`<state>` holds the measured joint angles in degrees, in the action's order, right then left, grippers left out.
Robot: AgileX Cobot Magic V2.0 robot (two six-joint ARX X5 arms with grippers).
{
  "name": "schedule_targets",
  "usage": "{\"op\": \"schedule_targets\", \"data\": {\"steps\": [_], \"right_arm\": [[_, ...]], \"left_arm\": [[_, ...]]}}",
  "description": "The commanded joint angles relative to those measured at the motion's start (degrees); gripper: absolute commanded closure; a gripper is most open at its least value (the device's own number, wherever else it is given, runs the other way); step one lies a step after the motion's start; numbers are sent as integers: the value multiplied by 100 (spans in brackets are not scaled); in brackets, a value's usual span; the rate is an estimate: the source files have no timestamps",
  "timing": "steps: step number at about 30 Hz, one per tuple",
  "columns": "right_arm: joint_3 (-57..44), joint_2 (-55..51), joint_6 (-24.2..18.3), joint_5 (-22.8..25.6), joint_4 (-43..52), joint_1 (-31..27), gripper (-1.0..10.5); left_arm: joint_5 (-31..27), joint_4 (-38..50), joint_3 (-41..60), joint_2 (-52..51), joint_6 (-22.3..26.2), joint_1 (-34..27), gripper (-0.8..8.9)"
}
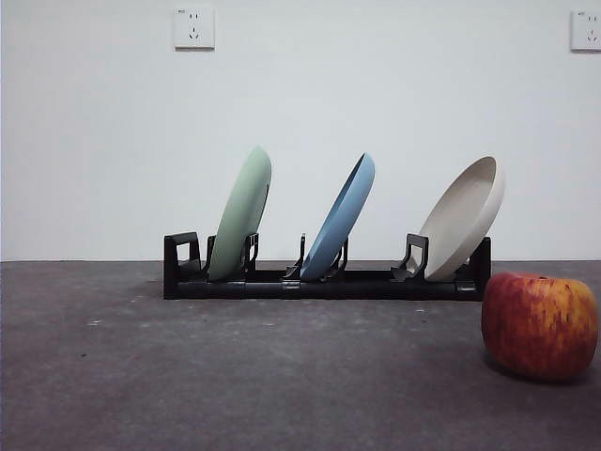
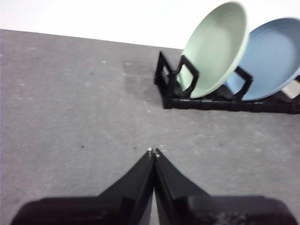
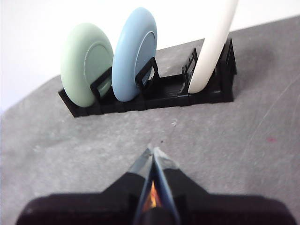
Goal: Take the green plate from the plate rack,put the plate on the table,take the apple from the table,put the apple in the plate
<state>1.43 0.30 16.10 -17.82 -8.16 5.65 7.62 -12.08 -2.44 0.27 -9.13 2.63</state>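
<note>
Front view: long black plate rack [image 1: 324,279] across the middle of the dark grey table [image 1: 188,376], against a white wall with two sockets [image 1: 194,28] up at 11 and 2 o'clock. Three plates standing on edge in the rack's slots, all tilted the same way, tops toward 1 o'clock. Green plate [image 1: 241,213] in the slot at the 9 o'clock end, blue plate [image 1: 340,216] in the middle, beige plate [image 1: 465,216] at the 3 o'clock end. Plates apart from one another, none touching.

Apple [image 1: 540,324] resting on the table at about 4 o'clock, nearer the camera than the rack, just off the beige-plate end and clear of it. Red with yellow-orange streaks, dimple up.

No arm visible in the front view. Left gripper [image 2: 153,152] hanging above bare table, jaws pressed together tip to tip, holding nothing; green plate [image 2: 215,49] and blue plate [image 2: 274,61] ahead of it at about 1 o'clock, rack end [image 2: 171,89] well apart from the tips. Right gripper [image 3: 153,151] likewise closed and empty over bare table, facing the backs of the green plate [image 3: 84,65] and blue plate [image 3: 133,54] and the edge of the beige plate [image 3: 213,51], rack [image 3: 159,96] well apart at 12 o'clock.
</note>
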Motion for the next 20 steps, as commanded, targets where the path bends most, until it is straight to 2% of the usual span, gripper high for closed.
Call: {"op": "schedule_targets", "data": {"steps": [1, 5, 12, 17, 20], "right_arm": [[192, 13, 431, 9, 35, 0, 959], [595, 234, 444, 9, 17, 0, 959], [1600, 1174, 293, -144, -437, 4, 959], [2483, 1993, -127, -568, -1143, 13, 959], [3099, 2503, -485, -901, -1770, 15, 959]], "left_arm": [[92, -52, -258, -4, -267, -11, 821], [341, -175, -636, 46, -487, -11, 821], [933, -595, -1504, 625, -481, -11, 821], [1438, -911, -2216, 1351, -389, -11, 821], [1816, -1198, -2691, 1856, -109, -11, 821]]}}
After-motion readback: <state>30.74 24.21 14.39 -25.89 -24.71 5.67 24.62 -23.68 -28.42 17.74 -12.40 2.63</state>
